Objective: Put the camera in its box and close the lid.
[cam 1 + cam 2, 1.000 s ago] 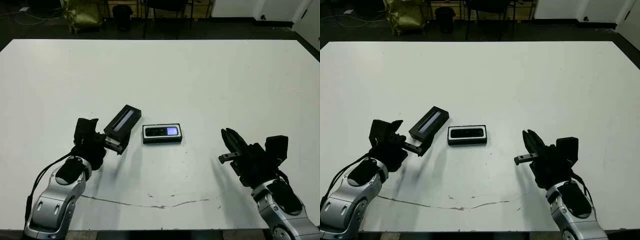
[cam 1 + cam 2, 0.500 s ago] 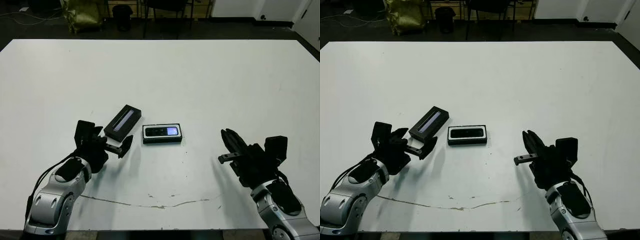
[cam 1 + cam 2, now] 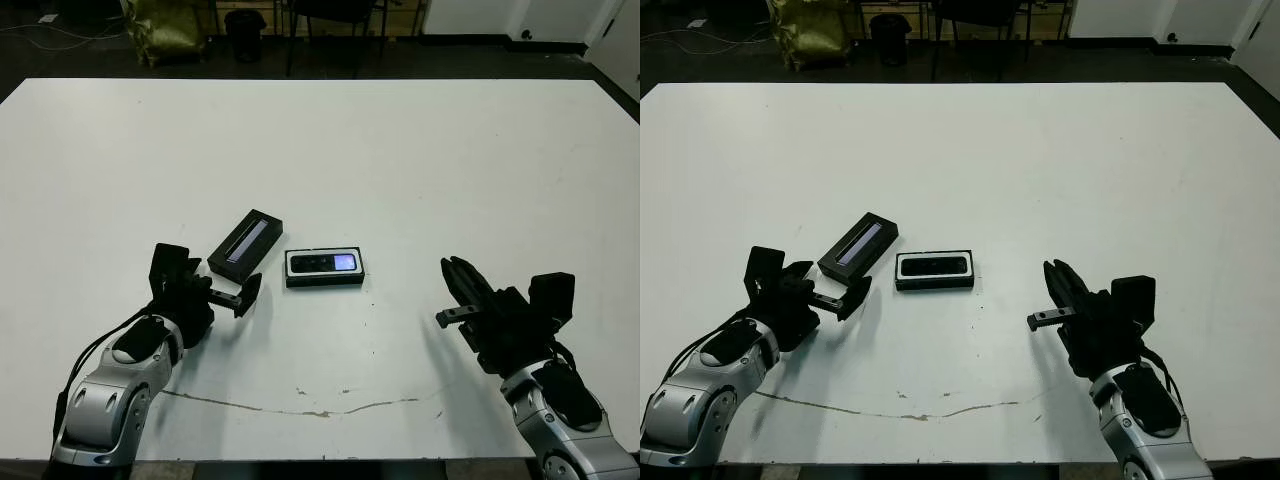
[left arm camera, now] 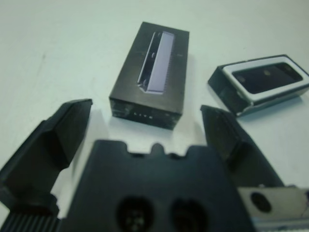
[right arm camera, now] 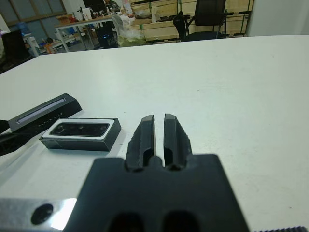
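Camera in its box, lid lying loose beside it

Low in the frame, the right gripper (image 3: 452, 290) at lower right has its fingers pressed nearly together on nothing; the left gripper (image 4: 145, 133) at lower left is spread wide, empty, just short of the lid. Above it, left of centre, the lid (image 3: 245, 244) lies flat and angled on the white table (image 3: 400, 150), glossy strip up. Just right of it, at centre, the white-lined box (image 3: 324, 268) holds the camera (image 3: 325, 263), uncovered. Chairs and clutter sit along the top edge.
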Robot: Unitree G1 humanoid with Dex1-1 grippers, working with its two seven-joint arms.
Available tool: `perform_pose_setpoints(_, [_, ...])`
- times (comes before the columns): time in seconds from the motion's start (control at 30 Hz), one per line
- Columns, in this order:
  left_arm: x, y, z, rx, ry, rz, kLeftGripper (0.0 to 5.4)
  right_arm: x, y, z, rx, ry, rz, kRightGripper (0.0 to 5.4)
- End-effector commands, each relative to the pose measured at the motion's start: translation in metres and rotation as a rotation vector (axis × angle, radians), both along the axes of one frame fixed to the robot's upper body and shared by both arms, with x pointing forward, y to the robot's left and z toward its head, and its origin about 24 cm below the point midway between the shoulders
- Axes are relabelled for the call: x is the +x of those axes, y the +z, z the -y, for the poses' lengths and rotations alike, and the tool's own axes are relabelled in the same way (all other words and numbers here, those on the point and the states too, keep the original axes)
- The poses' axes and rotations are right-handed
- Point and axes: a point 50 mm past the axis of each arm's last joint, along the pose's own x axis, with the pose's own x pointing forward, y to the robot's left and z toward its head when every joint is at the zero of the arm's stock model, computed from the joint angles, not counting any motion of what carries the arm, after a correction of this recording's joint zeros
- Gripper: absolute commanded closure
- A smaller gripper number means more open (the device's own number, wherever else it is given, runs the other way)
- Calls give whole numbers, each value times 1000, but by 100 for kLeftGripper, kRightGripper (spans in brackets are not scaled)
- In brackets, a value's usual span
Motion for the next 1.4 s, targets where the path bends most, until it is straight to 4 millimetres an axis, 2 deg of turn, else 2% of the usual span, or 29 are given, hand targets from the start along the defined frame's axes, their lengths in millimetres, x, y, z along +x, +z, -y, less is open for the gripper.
perform_pose_setpoints(0.03, [0,-4,-3,31,5,-13,1,-3,-3,2,-5,-21,-37,540])
perform_pose_setpoints(1.4, [3,-21,-2,21,3,5,1,-3,-3,1,-29,-12,-39,540])
